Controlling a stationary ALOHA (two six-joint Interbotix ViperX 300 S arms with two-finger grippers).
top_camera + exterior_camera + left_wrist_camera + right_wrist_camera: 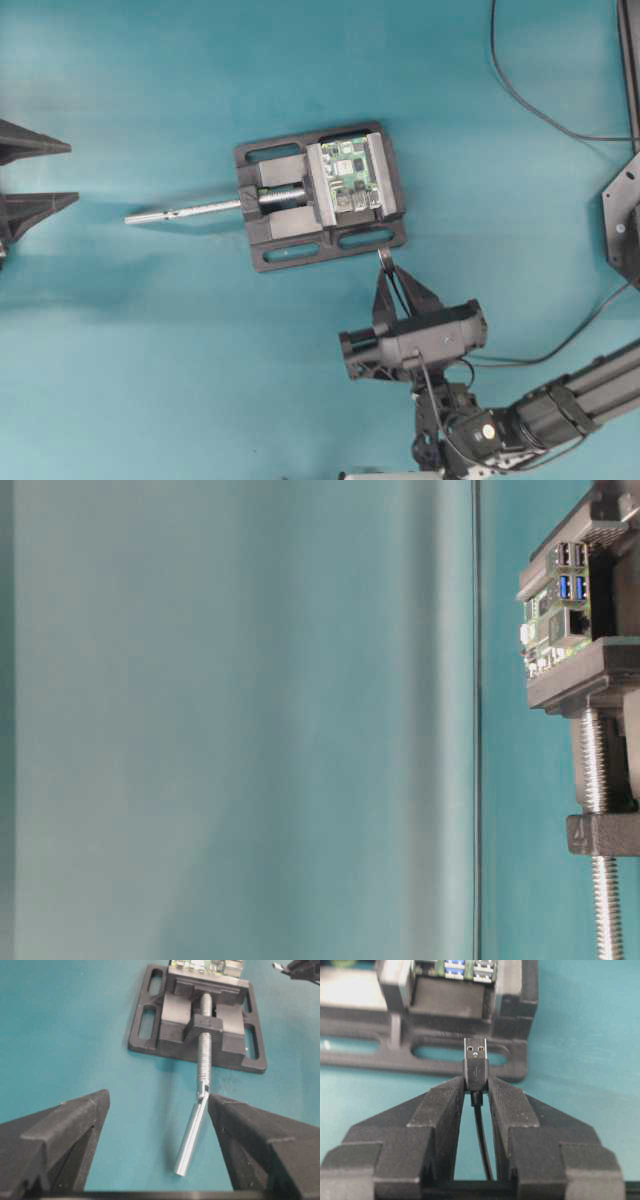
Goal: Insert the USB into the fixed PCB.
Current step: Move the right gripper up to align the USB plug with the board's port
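Clamping the small black USB plug (476,1067) by its moulded body, the right gripper (475,1091) aims its metal tip toward twelve o'clock. Light, rigid item with limp cable; the body looks the right place to hold. Green rectangular PCB (354,172) sits vise-held; left gripper (157,1105) gapes empty.

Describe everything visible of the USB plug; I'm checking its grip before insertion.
The USB is a small black plug with a rectangular silver metal tip showing two square holes. A thin black cable runs back from it between the fingers. The right end effector is shut on its black body, metal tip protruding forward and level, aimed at the black vise base, apart from it. The fixed PCB with its blue ports sits higher, clamped in the vise. In the overhead view the tip sits just outside the vise's edge.
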